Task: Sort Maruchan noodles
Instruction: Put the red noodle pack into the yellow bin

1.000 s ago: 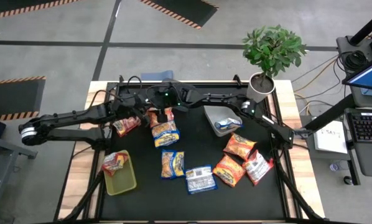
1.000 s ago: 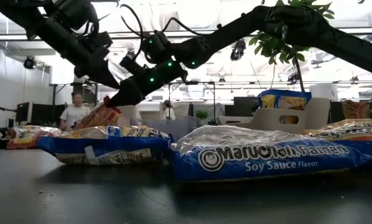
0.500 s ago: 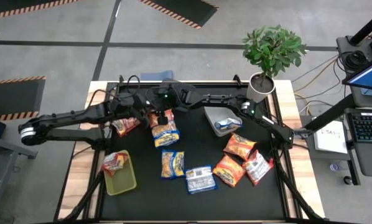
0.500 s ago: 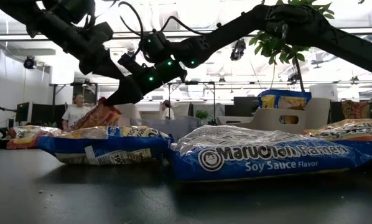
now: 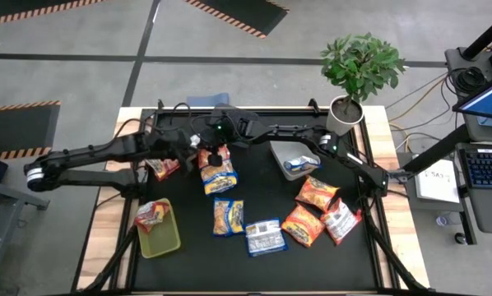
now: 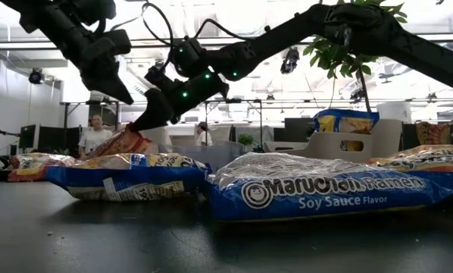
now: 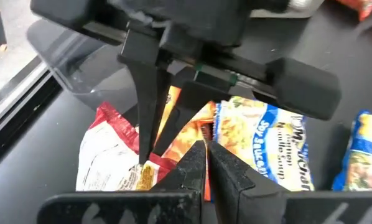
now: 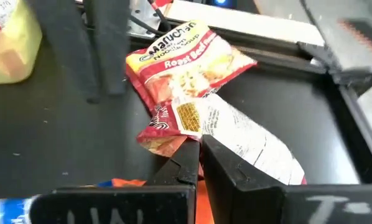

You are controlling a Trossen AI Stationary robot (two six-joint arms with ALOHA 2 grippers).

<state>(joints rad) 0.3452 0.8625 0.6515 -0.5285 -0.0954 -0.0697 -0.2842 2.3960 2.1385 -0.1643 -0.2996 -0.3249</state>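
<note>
1. Big open workshop, grey floor, and a potted plant point(image 5: 359, 66) at the far corner of the black-topped bench point(image 5: 188, 263). From above, the Maruchan noodles point(image 5: 228, 215) are spread all over the bench. One blue packet sits in the grey bin point(image 5: 280, 150), and a red one lies on the rim of the yellow-green bin point(image 5: 168, 241). Both arms reach toward the far middle. The left hand point(image 5: 193, 141) is just beside the right hand point(image 5: 219, 153), which is over an orange and a blue-and-yellow packet.
2. Low view: a blue Soy Sauce packet point(image 6: 325, 189) lies flat up front. The right hand point(image 6: 145, 123) points down with its tip on a tilted reddish packet point(image 6: 124, 142). The left hand point(image 6: 119, 89) hangs above it, off the bench and touching nothing. A person point(image 6: 96, 135) stands way back in the room.
3. Left wrist view: the left hand's point(image 7: 206, 148) fingers are pressed together with nothing between them. The other arm's fingers come down to a point on the corner of a red-and-white packet point(image 7: 108, 158).
4. Right wrist view: the right hand point(image 8: 198, 146) is squeezed tight, tips right at the crimped end of that red-and-white packet. Can't tell if any plastic is actually caught. A Roast Beef packet point(image 8: 186, 62) lies just beyond, touching it.
</note>
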